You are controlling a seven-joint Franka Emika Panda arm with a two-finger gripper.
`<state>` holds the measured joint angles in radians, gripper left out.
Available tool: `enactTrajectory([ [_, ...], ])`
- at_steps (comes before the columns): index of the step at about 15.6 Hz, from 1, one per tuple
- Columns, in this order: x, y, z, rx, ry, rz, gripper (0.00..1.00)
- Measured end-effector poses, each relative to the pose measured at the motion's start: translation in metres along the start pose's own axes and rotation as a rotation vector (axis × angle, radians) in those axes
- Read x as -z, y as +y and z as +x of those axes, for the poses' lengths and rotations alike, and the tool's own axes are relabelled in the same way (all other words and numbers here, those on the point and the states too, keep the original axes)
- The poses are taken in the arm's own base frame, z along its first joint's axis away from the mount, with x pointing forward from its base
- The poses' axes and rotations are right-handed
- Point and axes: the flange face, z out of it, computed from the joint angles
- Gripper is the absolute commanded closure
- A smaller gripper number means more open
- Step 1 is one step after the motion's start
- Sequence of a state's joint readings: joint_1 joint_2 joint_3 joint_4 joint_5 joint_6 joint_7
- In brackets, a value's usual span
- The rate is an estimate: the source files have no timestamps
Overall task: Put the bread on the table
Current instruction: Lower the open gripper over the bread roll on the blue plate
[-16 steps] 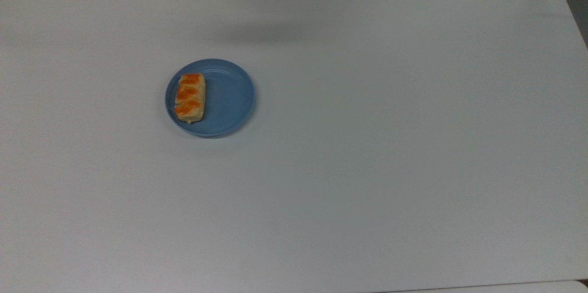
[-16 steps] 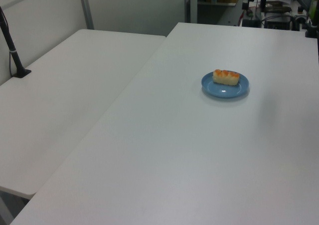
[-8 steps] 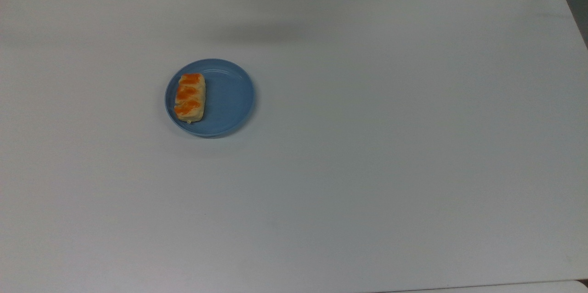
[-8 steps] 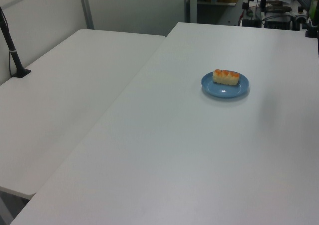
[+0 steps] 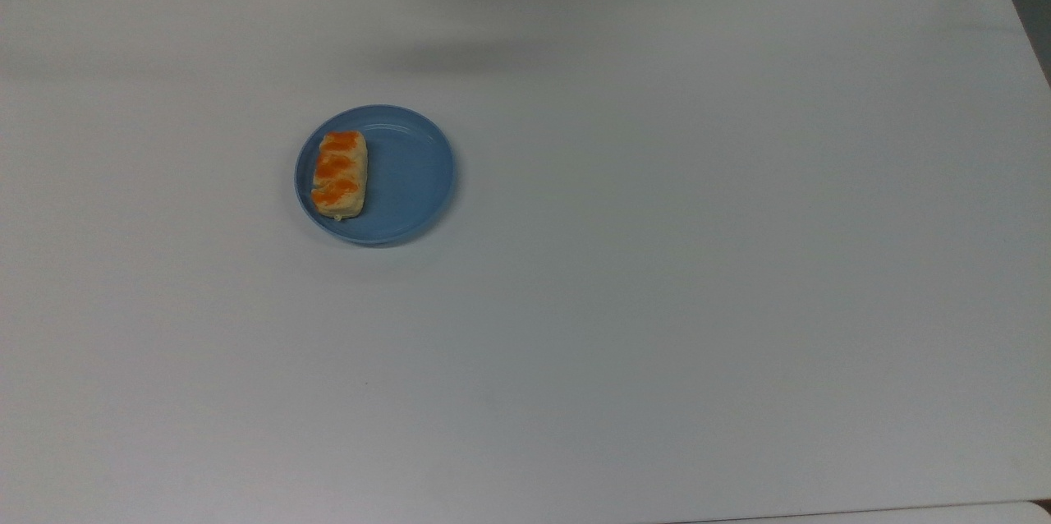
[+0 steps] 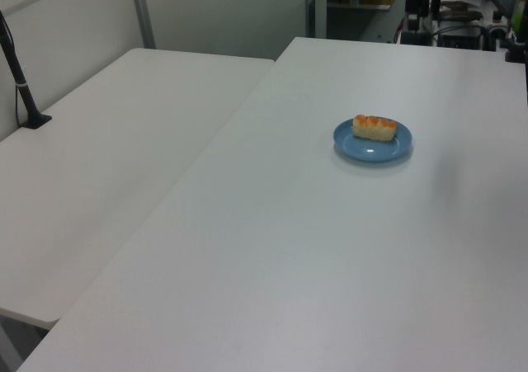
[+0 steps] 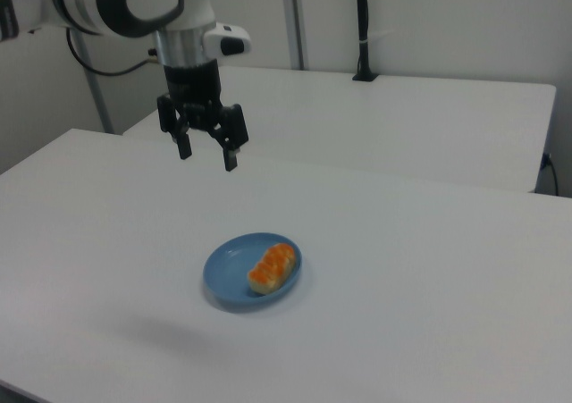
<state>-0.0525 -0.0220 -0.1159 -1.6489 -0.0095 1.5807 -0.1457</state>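
The bread (image 5: 340, 174) lies on a blue plate (image 5: 410, 179) — toward the plate's rim on the top view's left side, its three orange patches facing up. The plate sits on the white counter (image 5: 657, 261), well in from every edge. In the right view the end effector (image 7: 206, 156) hangs above the counter, up and apart from the plate, fingers spread wide and holding nothing. No writing or labels can be read.

Orange-patched beige bread (image 5: 340, 174), blue plate (image 5: 410, 179)
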Motion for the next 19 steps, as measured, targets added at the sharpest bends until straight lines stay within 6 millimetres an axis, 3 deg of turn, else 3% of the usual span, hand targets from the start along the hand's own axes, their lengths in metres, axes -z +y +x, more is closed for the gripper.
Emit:
enactTrajectory([
  [3, -0.034, 0.005, 0.008, -0.007, 0.02, -0.003, 0.0],
  [10, -0.135, 0.008, 0.025, -0.007, 0.152, -0.025, 0.0],
  [19, -0.208, 0.008, 0.051, -0.004, 0.142, -0.038, 0.0],
])
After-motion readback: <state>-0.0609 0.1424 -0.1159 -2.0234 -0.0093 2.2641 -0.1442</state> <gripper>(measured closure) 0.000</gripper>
